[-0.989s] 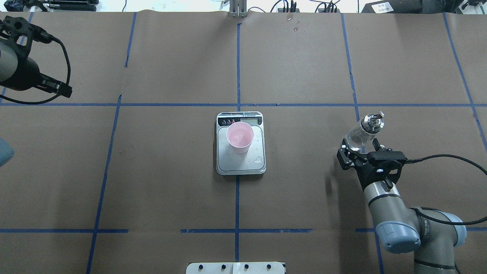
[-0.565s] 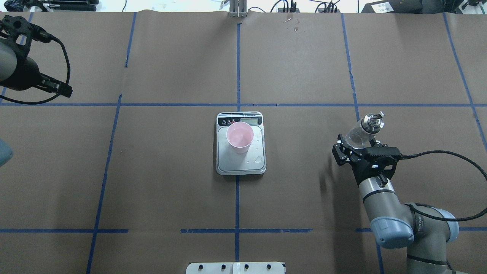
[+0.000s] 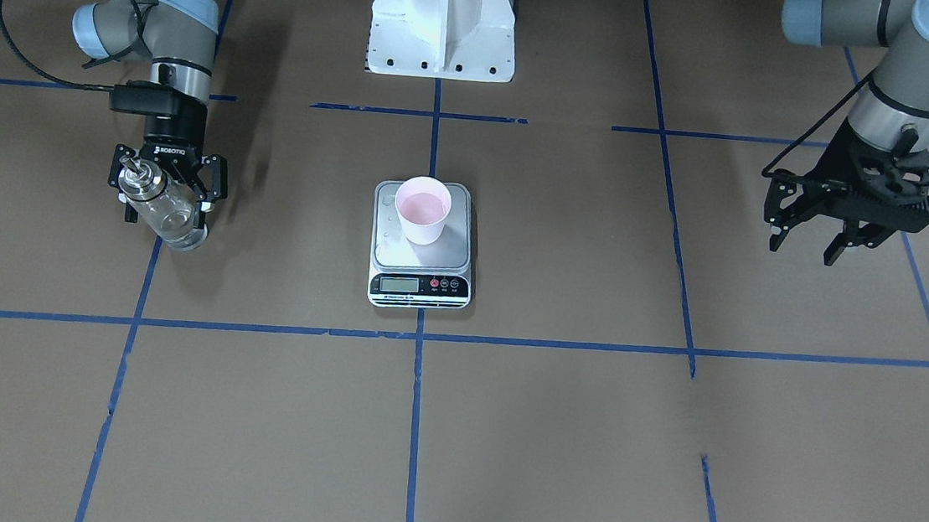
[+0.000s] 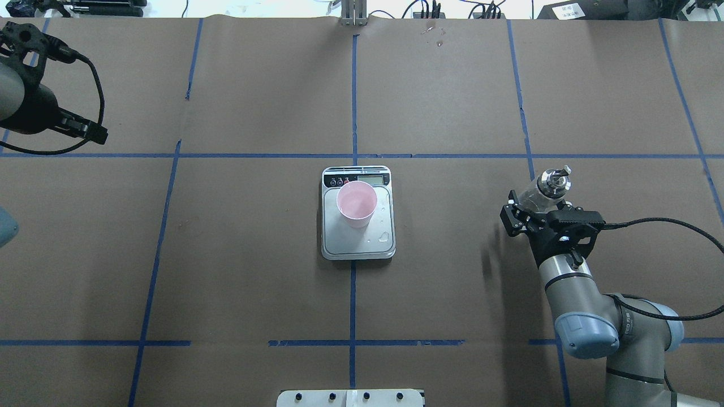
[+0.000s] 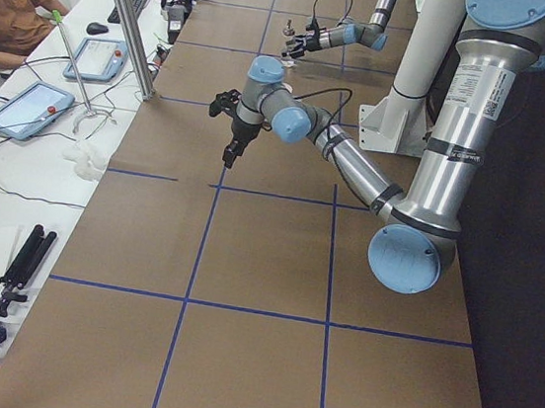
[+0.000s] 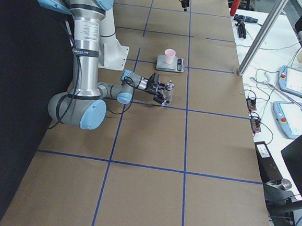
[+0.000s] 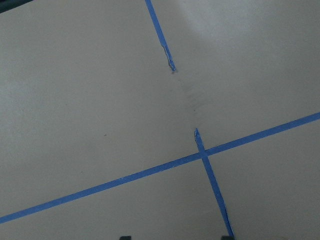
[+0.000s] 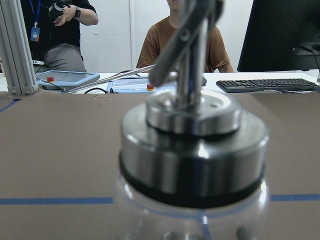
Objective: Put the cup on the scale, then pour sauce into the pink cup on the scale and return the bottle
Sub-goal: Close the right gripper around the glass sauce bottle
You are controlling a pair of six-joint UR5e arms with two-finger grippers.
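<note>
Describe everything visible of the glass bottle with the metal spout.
The small clear glass cylindrical bottle has a silver metal collar and a thin metal pour spout on top. It is about upright, standing between the open jaws of the black right gripper, on the brown paper table cover.

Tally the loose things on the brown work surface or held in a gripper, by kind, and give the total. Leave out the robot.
cup: 1
scale: 1
bottle: 1
Total: 3
</note>
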